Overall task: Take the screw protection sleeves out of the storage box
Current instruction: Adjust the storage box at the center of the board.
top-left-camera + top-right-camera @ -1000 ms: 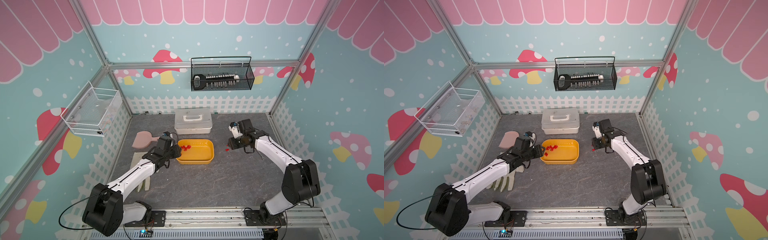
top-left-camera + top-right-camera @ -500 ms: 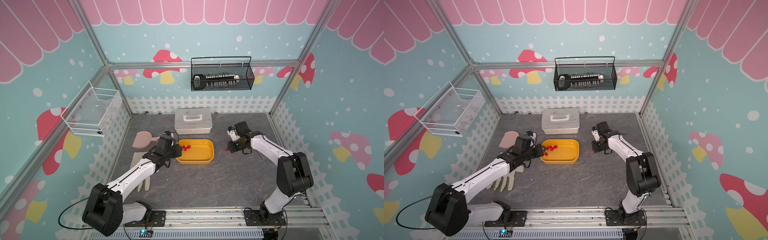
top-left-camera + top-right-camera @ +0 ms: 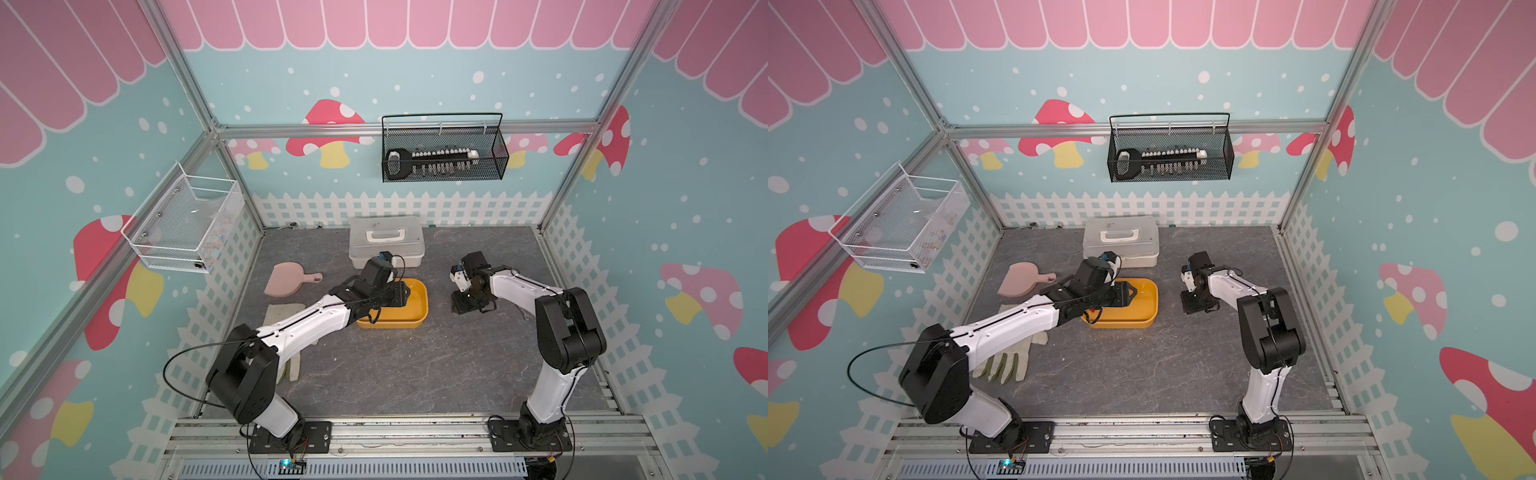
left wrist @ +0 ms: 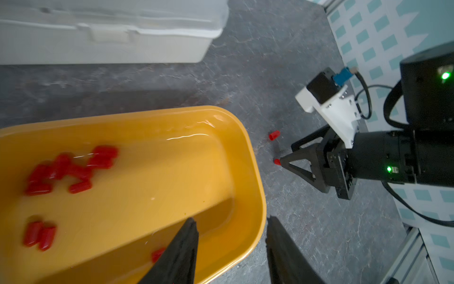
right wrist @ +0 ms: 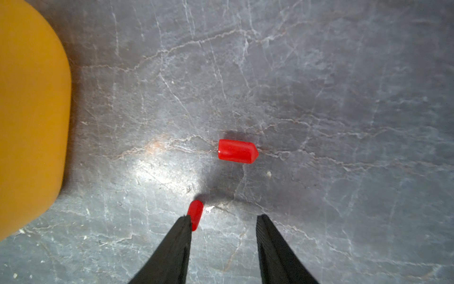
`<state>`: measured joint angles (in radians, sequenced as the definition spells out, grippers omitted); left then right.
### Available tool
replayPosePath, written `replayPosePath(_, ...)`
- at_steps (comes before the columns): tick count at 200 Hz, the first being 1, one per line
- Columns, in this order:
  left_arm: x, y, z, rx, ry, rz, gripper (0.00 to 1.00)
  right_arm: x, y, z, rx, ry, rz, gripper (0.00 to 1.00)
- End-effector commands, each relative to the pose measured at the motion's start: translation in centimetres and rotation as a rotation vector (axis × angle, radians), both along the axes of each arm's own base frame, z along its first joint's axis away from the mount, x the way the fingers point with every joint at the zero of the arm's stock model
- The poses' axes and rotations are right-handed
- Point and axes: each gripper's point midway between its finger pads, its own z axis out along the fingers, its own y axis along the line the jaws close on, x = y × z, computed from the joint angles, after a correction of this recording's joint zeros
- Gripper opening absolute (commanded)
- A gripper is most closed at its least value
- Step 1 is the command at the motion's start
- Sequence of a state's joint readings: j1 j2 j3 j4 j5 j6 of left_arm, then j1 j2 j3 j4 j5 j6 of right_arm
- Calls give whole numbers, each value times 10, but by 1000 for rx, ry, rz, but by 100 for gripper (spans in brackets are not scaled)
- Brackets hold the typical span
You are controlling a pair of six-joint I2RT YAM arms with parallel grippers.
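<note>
In both top views the shallow yellow-orange plastic storage box (image 3: 411,309) sits mid-table, just at 6 o'clock of the white lidded case (image 3: 386,243). My left gripper (image 3: 404,294) hangs over the middle of the box, forearm stretched long and low from my base at 7 o'clock. My right gripper (image 3: 460,304) points almost straight down at the bare table at the box's 3 o'clock, elbow folded high; I judge it is there for the loose sleeves lying at that spot. From up here the sleeves are hidden or too small to tell. From my left wrist, the tiny bright red plastic screw protection sleeves (image 4: 71,169) lie mostly bunched inside the box, with a pair apart and one half hidden by my finger (image 4: 184,248). My left jaws stand moderately apart and empty, one finger over the box's floor and the other past its wall; how low they sit I cannot tell. Two pieces are out on the table: a far sleeve (image 4: 274,135) and a near sleeve (image 4: 277,161) at the right gripper's tips. From my right wrist, those jaws are parted to a middling gap. The near sleeve lies on the table touching one fingertip (image 5: 185,223) — not gripped, I think — with the far sleeve clear of both.
</note>
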<state>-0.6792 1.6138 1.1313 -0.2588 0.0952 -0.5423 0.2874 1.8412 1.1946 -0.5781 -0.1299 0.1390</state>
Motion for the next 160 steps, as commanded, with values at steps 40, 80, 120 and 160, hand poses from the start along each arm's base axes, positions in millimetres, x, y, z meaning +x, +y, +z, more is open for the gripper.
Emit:
replayPosePath(40,-12,-76,-19,-12,46,-104,48,-1,-8,-11,32,51,-47,47)
replayPosePath(80,-10,-91,-24,-20,51,-118,48,0,-19,-2,53,43,-70,47)
replayPosePath(120,-11,-96,-28,-22,62,-126,48,-2,-30,-5,40,56,-80,48)
replayPosePath(160,-10,-99,-26,-26,60,-129,48,0,-31,-1,42,44,-82,47)
